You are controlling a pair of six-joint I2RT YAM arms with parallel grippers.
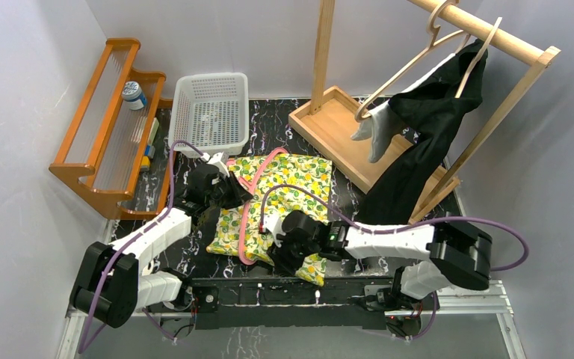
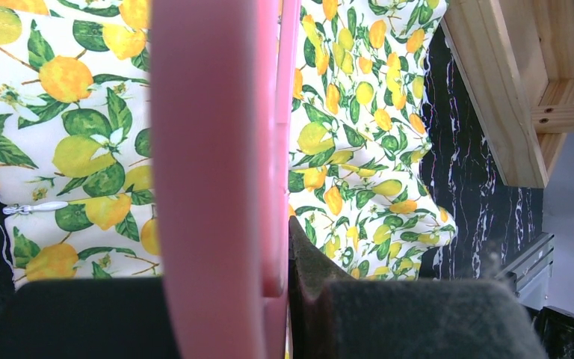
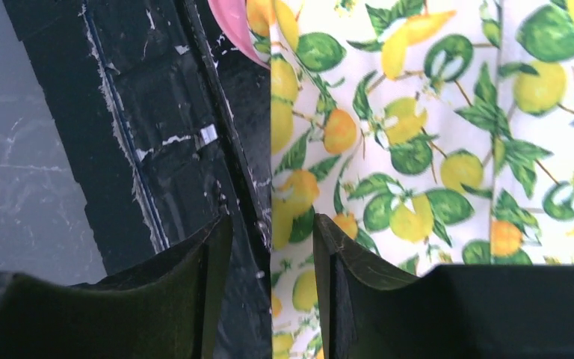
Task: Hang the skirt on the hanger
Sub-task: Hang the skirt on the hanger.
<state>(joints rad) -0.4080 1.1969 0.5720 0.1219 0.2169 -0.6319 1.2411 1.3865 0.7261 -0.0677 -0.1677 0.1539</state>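
Top external: the left gripper (image 1: 228,193) clamps the pink hanger (image 1: 244,217), which lies across the lemon-print skirt (image 1: 299,176) spread just ahead of both grippers. The right gripper (image 1: 284,250) sits over the skirt's near corner.

Left wrist: the left gripper (image 2: 224,295) is closed tight on the pink hanger (image 2: 209,149), with the lemon-print skirt (image 2: 359,149) beneath and on both sides of it.

Right wrist: the right gripper (image 3: 269,254) stands parted with a narrow gap. The edge of the lemon-print skirt (image 3: 418,149) runs between its fingers, the cloth spreading to its right. A tip of the pink hanger (image 3: 232,22) shows ahead.
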